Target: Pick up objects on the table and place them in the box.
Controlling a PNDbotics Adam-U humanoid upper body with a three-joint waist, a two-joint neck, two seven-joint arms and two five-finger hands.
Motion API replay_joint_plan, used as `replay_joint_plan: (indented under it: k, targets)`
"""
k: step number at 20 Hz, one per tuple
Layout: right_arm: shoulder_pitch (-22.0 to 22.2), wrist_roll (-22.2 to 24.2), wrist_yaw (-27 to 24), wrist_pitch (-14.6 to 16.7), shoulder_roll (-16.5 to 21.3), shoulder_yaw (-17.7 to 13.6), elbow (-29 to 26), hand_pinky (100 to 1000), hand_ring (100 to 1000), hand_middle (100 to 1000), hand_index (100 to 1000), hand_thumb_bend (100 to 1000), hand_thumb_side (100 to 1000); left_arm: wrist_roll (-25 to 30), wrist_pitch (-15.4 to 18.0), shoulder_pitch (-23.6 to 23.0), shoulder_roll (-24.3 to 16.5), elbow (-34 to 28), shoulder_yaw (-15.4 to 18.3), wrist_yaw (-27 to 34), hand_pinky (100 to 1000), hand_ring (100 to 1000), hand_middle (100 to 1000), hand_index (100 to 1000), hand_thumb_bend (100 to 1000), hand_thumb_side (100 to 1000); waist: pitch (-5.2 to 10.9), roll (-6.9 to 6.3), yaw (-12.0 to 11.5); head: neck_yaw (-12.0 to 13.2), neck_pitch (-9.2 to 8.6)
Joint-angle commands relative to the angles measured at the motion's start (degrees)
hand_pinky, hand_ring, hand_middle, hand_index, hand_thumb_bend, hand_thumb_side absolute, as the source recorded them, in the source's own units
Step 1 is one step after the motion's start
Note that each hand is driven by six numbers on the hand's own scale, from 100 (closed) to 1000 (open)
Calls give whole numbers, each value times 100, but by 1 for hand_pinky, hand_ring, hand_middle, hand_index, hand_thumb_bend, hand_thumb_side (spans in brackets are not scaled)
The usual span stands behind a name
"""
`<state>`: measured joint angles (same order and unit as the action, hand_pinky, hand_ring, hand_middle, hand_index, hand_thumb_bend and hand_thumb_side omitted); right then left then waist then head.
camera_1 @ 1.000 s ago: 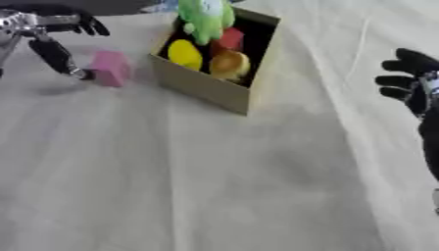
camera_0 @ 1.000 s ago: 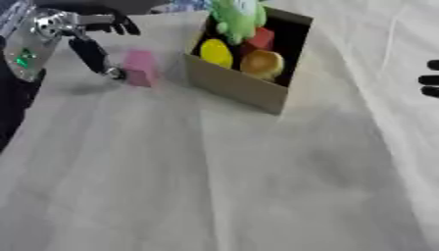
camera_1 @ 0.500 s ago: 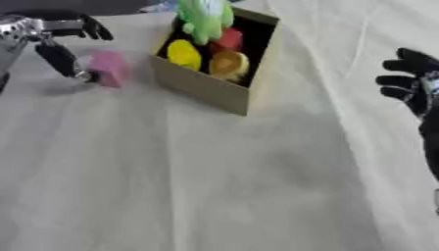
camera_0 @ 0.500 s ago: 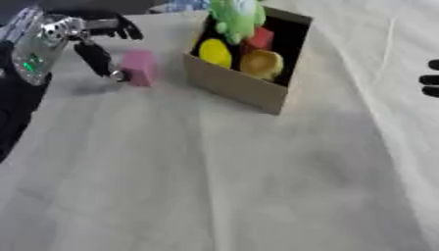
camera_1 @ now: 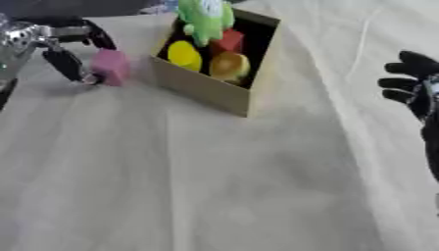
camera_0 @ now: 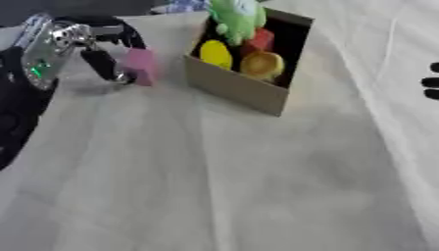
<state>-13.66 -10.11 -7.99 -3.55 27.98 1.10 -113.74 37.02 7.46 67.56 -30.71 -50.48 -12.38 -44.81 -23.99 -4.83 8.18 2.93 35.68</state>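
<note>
A small pink block (camera_0: 140, 65) sits at the far left of the white cloth-covered surface (camera_0: 223, 176), just beside the left wall of an open brown cardboard box (camera_0: 244, 88), and the robot's left hand (camera_0: 90, 46) closes around it: a dark thumb presses against the block's near-left face while black fingers (camera_0: 127, 35) curl over its top. Whether the block rests on the cloth or is raised slightly off it cannot be told from either view. The silver and black left arm comes in from the upper left, a green light (camera_0: 36, 71) showing on its wrist. The box stands at an angle to the right of the block, its near wall a plain tan panel, and it already holds several things: a green plush toy (camera_1: 206, 17) at the back, rising above the rim; a red block (camera_1: 228, 41) just beside the toy; a yellow rounded object (camera_1: 184, 55) at the left; and an orange-yellow rounded object (camera_1: 229, 65) at the front right. The robot's right hand (camera_1: 413, 83) shows well apart at the right edge of the right eye view, black fingers spread and straight, holding nothing, raised near the cloth's edge.
</note>
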Motion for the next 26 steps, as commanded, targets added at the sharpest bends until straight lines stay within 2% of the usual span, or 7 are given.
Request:
replay_joint_plan:
  k: [1, 9, 15, 20, 23, 26]
  targets:
    - [-67, -15, -38, 15, 63, -53, -85, 801, 772, 770, 836, 100, 927, -81, -14, 71, -65, 9, 76, -113, 861, 810, 688, 772, 344, 100, 111, 38, 17, 21, -78]
    - [-34, -40, -45, 4, 48, -68, -85, 801, 773, 770, 836, 100, 927, -339, -60, 98, -71, -114, 98, -47, 792, 675, 525, 609, 170, 100, 142, 40, 13, 15, -20]
    - [22, -58, -60, -4, 64, -83, -85, 801, 773, 770, 836, 100, 922, -655, -287, 164, -178, -383, 166, 186, 787, 652, 514, 598, 100, 100, 248, 36, -31, -35, 48]
    - [34, -60, -78, -6, 78, -86, -85, 801, 773, 769, 836, 100, 914, -701, -484, 195, -219, -644, 152, 516, 790, 644, 516, 605, 100, 100, 305, 36, -50, -76, 81]
    - [24, -39, -97, 8, 107, -63, -85, 801, 773, 769, 836, 100, 912, -725, -409, 457, 25, -917, 89, 709, 794, 652, 533, 616, 100, 100, 388, 44, -29, -61, 126]
    - [-5, -28, -112, 9, 115, -49, -85, 801, 773, 769, 836, 100, 911, -576, -472, 697, 307, -1084, -148, 874, 796, 657, 543, 620, 100, 100, 396, 34, -11, -41, 110]
